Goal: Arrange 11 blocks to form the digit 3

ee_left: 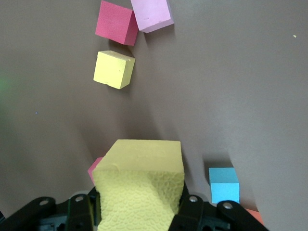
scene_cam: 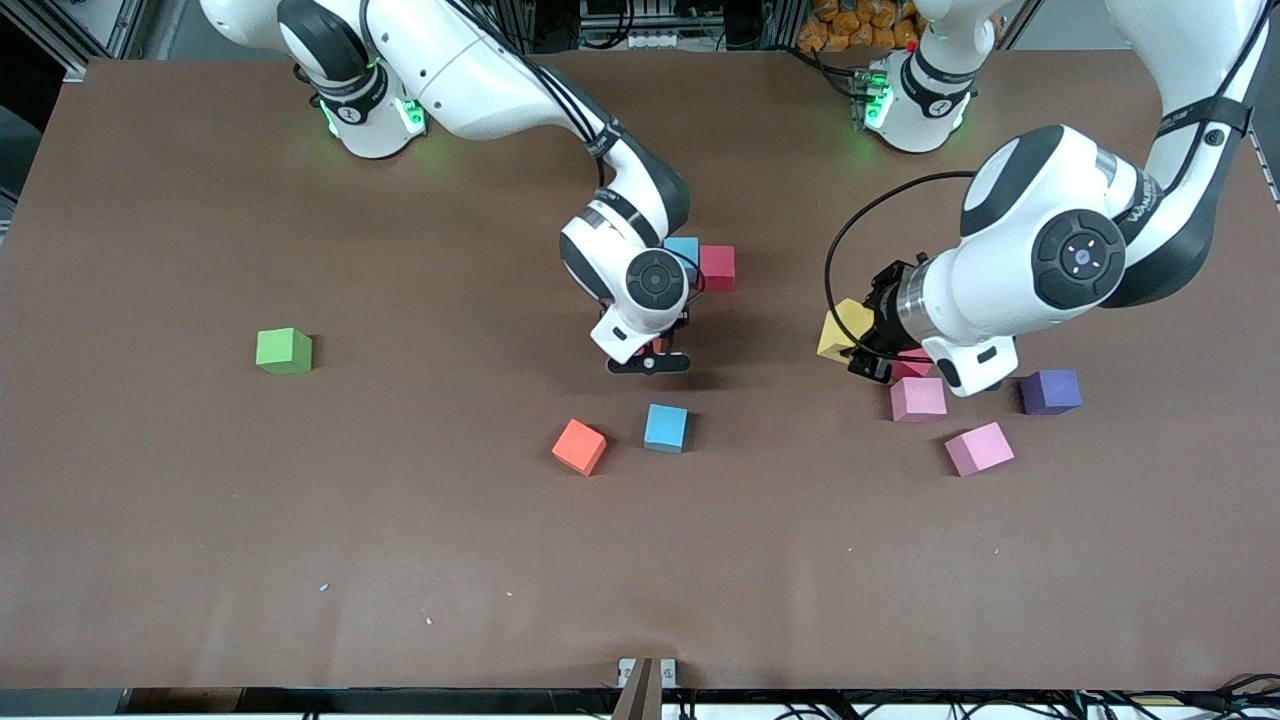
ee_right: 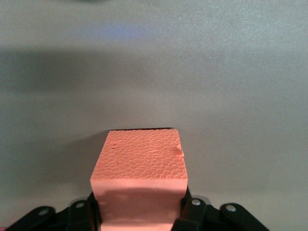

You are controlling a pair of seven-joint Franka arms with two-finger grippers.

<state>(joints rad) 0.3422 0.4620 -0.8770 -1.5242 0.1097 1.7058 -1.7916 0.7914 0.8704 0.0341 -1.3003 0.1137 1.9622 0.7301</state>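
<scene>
While the left gripper (ee_left: 139, 211) clamps one yellow block (ee_left: 139, 185), the right gripper (ee_right: 139, 214) brackets one orange block (ee_right: 139, 175). Whether that grip holds, none can tell. Two pink blocks (scene_cam: 918, 398) lie under the left gripper.

Brown matte table (scene_cam: 300, 560), aluminium frame rails along its edges, cables, green base lights glowing

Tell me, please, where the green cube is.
The green cube sits alone on the table toward the right arm's end, well apart from the other blocks.
</scene>
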